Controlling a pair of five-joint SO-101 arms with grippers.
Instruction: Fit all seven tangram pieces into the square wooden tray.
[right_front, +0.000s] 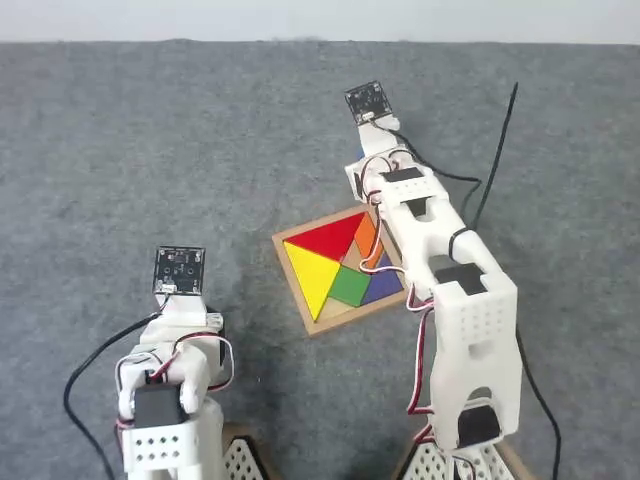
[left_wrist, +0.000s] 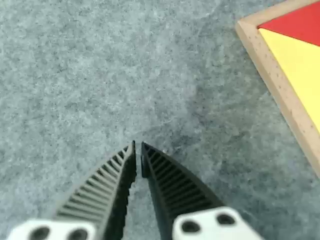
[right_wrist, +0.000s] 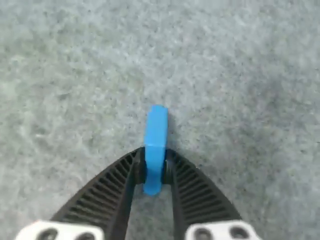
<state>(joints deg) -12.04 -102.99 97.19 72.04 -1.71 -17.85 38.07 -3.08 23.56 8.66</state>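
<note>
No legible text anywhere (camera board markings too small).

One wooden tray, five coloured pieces showing inside, one blue piece, two arms.

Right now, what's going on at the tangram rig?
The right tool is shut on a blue piece, held on edge over the grey mat, outside the tray. The tray already holds red, yellow, green, orange and purple pieces, though the right arm covers part of it. The left tool is shut and empty over the mat beside the tray.
</note>
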